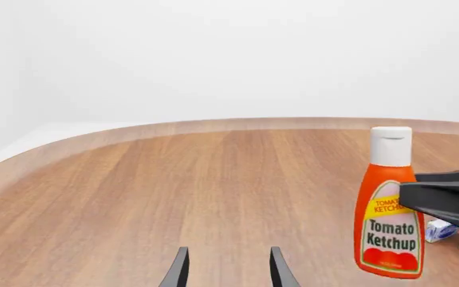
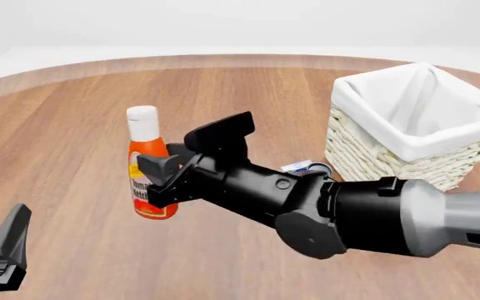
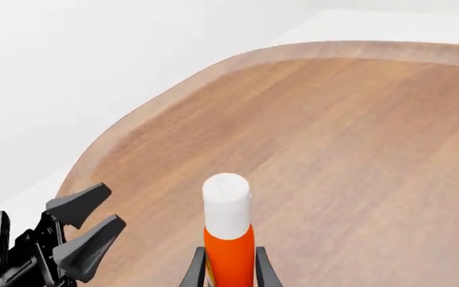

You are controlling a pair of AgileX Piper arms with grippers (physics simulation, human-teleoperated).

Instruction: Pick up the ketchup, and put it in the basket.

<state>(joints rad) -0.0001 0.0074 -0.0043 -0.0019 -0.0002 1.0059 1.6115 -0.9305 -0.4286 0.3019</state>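
The ketchup (image 2: 148,164) is pinched upright at mid-body by the right hand (image 2: 158,178) left of the basket (image 2: 390,147), just above the surface (image 2: 57,125), while the left hand (image 2: 2,250) is parked apart; a straight lift is advised, with the grip kept firm.

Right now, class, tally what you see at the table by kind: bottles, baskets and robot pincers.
Bottles: 1, the ketchup
Baskets: 1, the basket
Pincers: 2, the left pincer and the right pincer
Total: 4
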